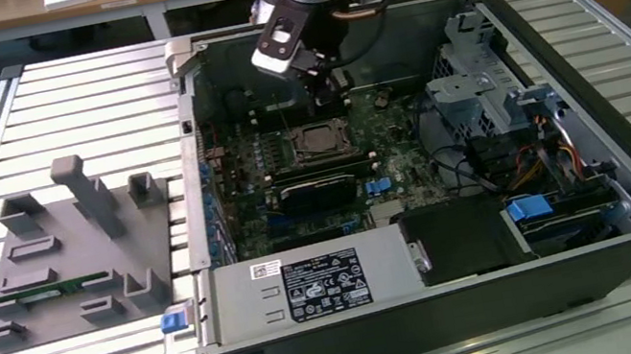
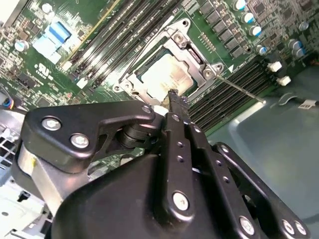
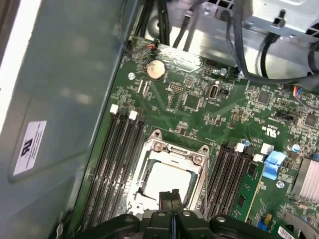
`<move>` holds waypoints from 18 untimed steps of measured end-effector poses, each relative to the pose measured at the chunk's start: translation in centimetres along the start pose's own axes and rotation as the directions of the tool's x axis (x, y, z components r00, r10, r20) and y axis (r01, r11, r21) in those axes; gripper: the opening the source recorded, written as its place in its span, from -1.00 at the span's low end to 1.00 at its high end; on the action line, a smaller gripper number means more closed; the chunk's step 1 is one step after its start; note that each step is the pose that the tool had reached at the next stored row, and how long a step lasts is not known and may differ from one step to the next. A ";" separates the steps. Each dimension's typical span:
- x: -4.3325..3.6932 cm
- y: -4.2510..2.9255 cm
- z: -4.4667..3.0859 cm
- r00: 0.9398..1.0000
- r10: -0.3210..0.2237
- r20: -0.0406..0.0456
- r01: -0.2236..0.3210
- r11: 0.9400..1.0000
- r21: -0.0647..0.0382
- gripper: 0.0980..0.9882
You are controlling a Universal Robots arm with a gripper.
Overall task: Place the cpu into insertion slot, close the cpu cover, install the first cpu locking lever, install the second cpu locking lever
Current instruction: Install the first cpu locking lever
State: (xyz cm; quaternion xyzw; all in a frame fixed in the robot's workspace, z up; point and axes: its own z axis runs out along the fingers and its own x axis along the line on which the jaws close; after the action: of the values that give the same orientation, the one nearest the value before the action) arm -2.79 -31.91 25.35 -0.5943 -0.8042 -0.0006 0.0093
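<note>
Closest in both wrist views: the gripper [image 2: 174, 99], black linkages up front. Its fingers are pressed together w/ no gap and nothing visible btwn them, so it carries nothing. The tips hang low over the near edge of the socket; whether they touch metal, can't tell.

Just past the tips is the cpu [image 2: 160, 74], silver face up, seated in the insertion slot [image 1: 300, 152]. The cpu cover [image 3: 177, 155] appears to lie flat around it, chip showing thru the window.

From one socket corner a thin locking lever [image 2: 239, 88] runs out over the memory slots [image 3: 117, 164], clear of the socket, so prob. not latched.

Beyond that: the green motherboard [image 3: 189, 99], then the open computer case [image 1: 611, 86] on a slatted table [image 1: 80, 92], w/ a grey parts fixture [image 1: 70, 259] well apart on the exterior view's left.

Risks as I judge them:
- The tips sit very near the chip face. A push landing slightly off could scrape the chip or load the cover unevenly.
- The lever is a springy rod. Closed fingers could slip off it and strike the memory slots or nearby board parts.
</note>
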 end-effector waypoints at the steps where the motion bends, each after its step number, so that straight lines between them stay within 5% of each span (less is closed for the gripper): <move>1: 0.00 -0.01 0.00 1.000 -0.015 0.000 0.015 1.000 0.000 -0.98; 7: 0.00 -0.01 0.00 0.993 -0.117 0.001 0.117 0.993 0.002 -0.98; 13: 0.01 -0.02 0.01 0.977 -0.215 0.002 0.215 0.977 0.004 -0.98; 16: 0.01 -0.02 0.00 0.965 -0.261 0.002 0.261 0.965 0.004 -0.98; 18: 0.00 -0.02 0.01 0.938 -0.347 0.002 0.347 0.938 0.006 -0.98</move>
State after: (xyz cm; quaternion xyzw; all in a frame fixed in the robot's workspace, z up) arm -2.81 -31.92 25.35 -0.4432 -0.8964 0.0010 0.0093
